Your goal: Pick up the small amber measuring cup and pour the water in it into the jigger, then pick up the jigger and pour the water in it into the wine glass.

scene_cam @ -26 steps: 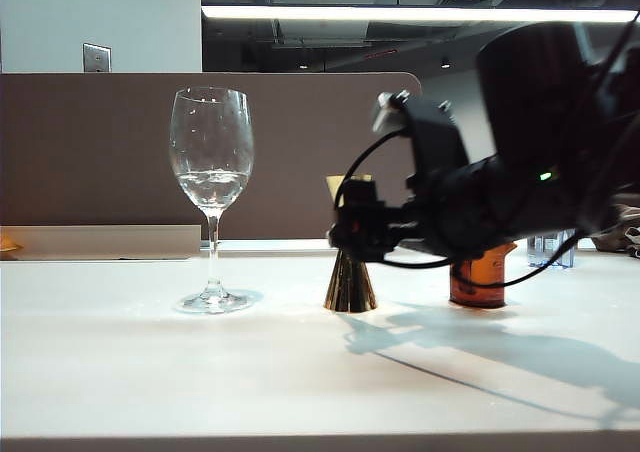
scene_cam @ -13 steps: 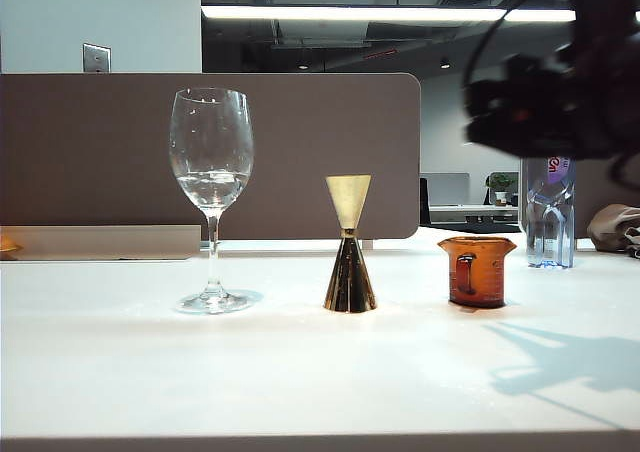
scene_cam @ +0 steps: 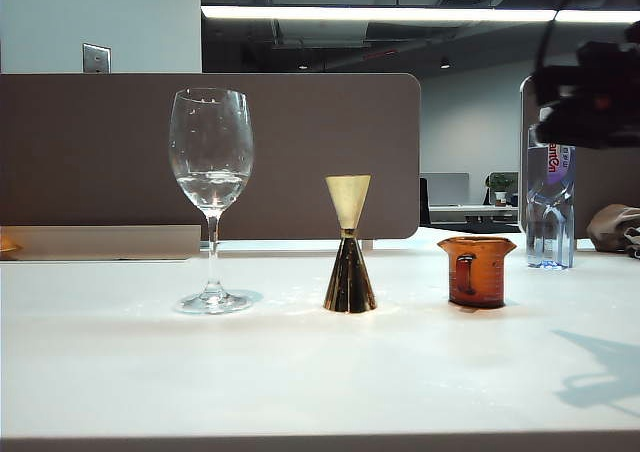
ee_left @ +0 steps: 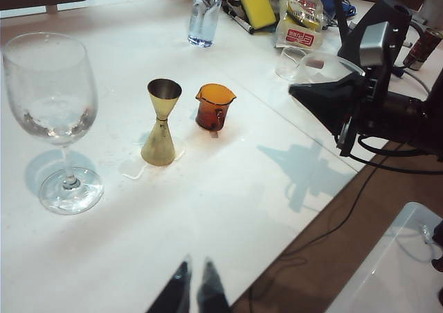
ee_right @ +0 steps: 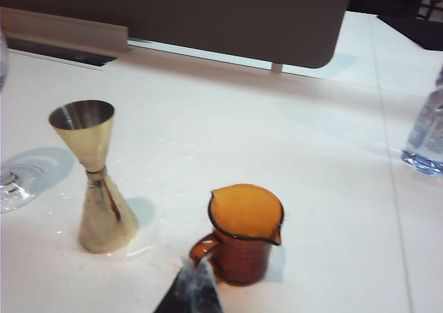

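Wine glass: the wine glass [scene_cam: 211, 197] is standing upright at the left of the exterior view, its round foot resting on the desk [scene_cam: 300, 372], with a little water [scene_cam: 211, 184] sitting in the lower part of the bowl.
Jigger: the jigger [scene_cam: 350, 244] is standing upright near the middle of the row, between the wine glass and the small amber measuring cup [scene_cam: 477, 270], touching neither; nothing is holding it.
Amber cup: the small amber measuring cup is sitting upright on the desk to the right of the jigger in the exterior view, its handle showing on the near side; whether it is holding any liquid cannot be told.
Spills: small wet patches are showing on the desk around the foot of the jigger in both wrist views.
Water bottle: a clear plastic bottle [scene_cam: 549, 207] is standing behind and to the right of the amber cup, well apart from it.
Right end effector: the right end effector [ee_right: 194, 285] is hanging in the air above the desk, on the near side of the amber cup, with its two fingers pressed together and gripping nothing; in the exterior view its arm [scene_cam: 590, 92] is showing as a dark shape high at the right edge.
Left end effector: the left end effector [ee_left: 193, 289] is hovering over the near edge of the desk, well away from all three vessels, its fingertips drawn nearly together with only a sliver between them and nothing in them.
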`<state>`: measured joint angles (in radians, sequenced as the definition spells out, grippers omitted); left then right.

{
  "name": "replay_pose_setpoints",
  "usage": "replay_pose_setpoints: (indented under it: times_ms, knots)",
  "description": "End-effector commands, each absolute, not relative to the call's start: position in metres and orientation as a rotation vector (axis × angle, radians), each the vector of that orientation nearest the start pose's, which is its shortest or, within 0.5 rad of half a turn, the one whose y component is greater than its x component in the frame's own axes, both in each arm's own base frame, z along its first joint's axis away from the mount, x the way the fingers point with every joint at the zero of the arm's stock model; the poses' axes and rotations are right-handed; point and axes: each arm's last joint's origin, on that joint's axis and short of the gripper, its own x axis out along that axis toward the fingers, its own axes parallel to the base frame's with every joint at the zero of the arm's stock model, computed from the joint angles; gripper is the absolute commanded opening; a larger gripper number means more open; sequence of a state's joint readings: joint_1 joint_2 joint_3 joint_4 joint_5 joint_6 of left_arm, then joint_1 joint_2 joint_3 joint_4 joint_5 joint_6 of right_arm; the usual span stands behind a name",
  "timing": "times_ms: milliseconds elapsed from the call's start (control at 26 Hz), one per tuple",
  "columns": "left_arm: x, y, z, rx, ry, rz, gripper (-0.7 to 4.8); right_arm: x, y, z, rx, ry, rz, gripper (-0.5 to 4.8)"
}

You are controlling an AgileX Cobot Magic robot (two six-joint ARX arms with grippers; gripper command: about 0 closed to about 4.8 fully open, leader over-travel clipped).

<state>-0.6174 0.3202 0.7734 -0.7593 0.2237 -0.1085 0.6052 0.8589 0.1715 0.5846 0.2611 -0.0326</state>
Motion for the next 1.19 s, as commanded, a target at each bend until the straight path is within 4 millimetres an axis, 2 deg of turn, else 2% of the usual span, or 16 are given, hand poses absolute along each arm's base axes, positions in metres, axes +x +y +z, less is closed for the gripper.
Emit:
replay_pose_setpoints:
  times_ms: [38,115,269,885,1193]
  knots:
    - [0.041,-0.037,0.322,-0.040,0.335,-0.817,0.26,0.141,0.082,0.182,-0.068,0.072,0.309,-0.06]
    - [0.041,-0.037,0.322,-0.040,0.335,-0.817,0.26,0.138,0.070,0.176,-0.059,0.065,0.295,-0.06]
    - [0.041,-0.037,0.322,-0.040,0.335,-0.817,0.26,0.136,0.060,0.172,-0.046,0.059,0.275,-0.06]
    - [0.041,-0.037,0.322,-0.040,0.335,-0.817,0.26,0.130,0.037,0.152,0.002,0.122,0.157,-0.06]
    - [0.041,-0.037,0.322,-0.040,0.335,-0.817,0.26,0.120,0.021,0.132,-0.035,0.353,0.046,-0.06]
